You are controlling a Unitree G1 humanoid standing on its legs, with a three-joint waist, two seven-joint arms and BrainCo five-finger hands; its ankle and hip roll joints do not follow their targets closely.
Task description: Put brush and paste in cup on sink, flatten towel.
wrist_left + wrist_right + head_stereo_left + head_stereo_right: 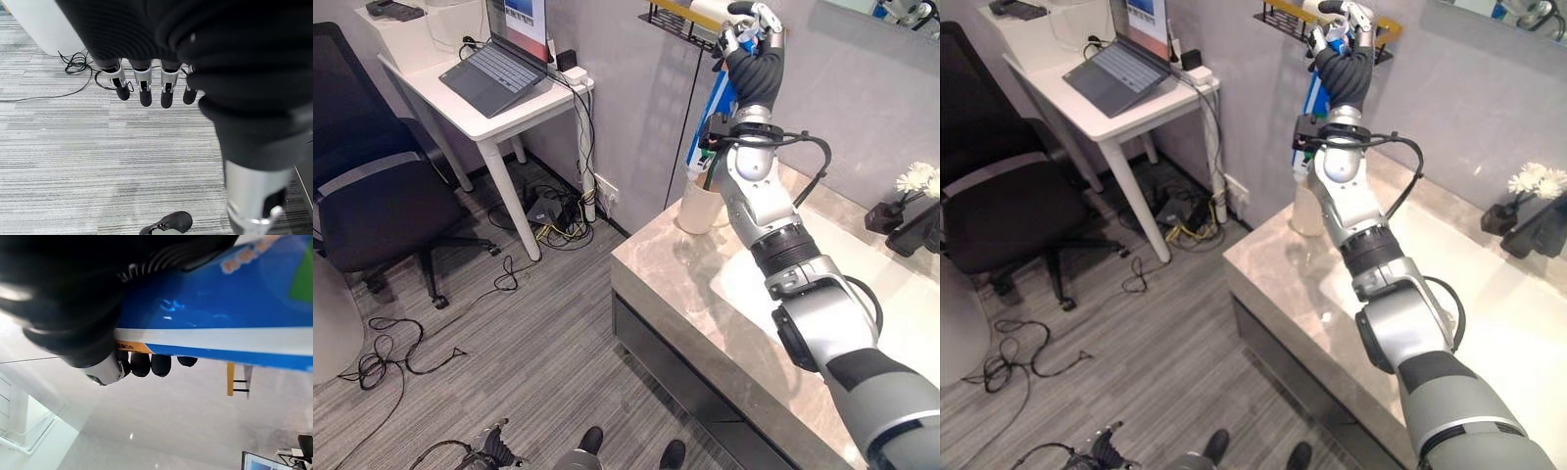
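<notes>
My right hand [756,49] is raised high against the wall, fingers curled round the top of a long blue toothpaste box [717,110]. The box hangs down from the hand, and its lower end reaches the mouth of a cream cup [700,208] at the counter's back left corner; my forearm hides part of it. In the right wrist view the blue box [220,323] lies across the palm with dark fingertips [160,364] wrapped under it. My left hand [142,88] hangs low over the grey floor with its fingers relaxed and nothing in it.
The marble counter [675,274] carries a white sink basin [901,284] and a dark vase of white flowers [915,186]. A yellow-and-black wall rack [675,15] is just beside the raised hand. At the left are a white desk with a laptop [499,69] and a black office chair [372,186].
</notes>
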